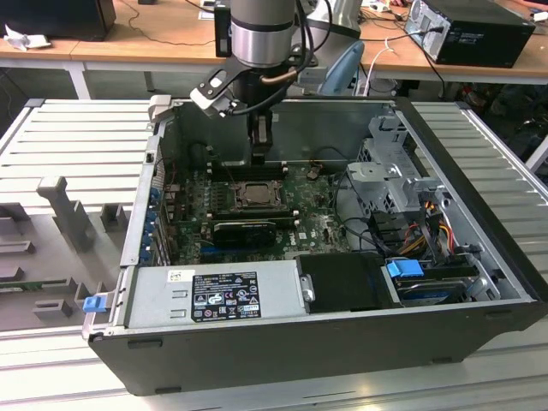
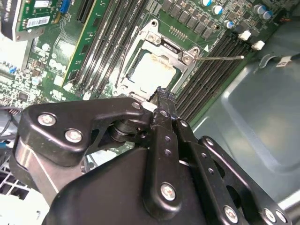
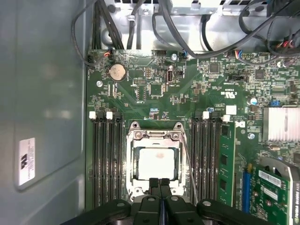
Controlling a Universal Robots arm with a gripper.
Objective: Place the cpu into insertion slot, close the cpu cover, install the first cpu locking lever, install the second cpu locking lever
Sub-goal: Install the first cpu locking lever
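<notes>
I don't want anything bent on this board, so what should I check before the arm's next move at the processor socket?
1. cpu lying flat and square: ok.
2. cpu cover down around the chip: ok.
3. locking lever, the thin wire beside the cover, latched: not ok. It angles away from the cover over the memory slots and looks unhooked.
4. Other lever latched: cannot tell.
5. claw shut and empty, with its tips over the cover's edge: ok.
</notes>
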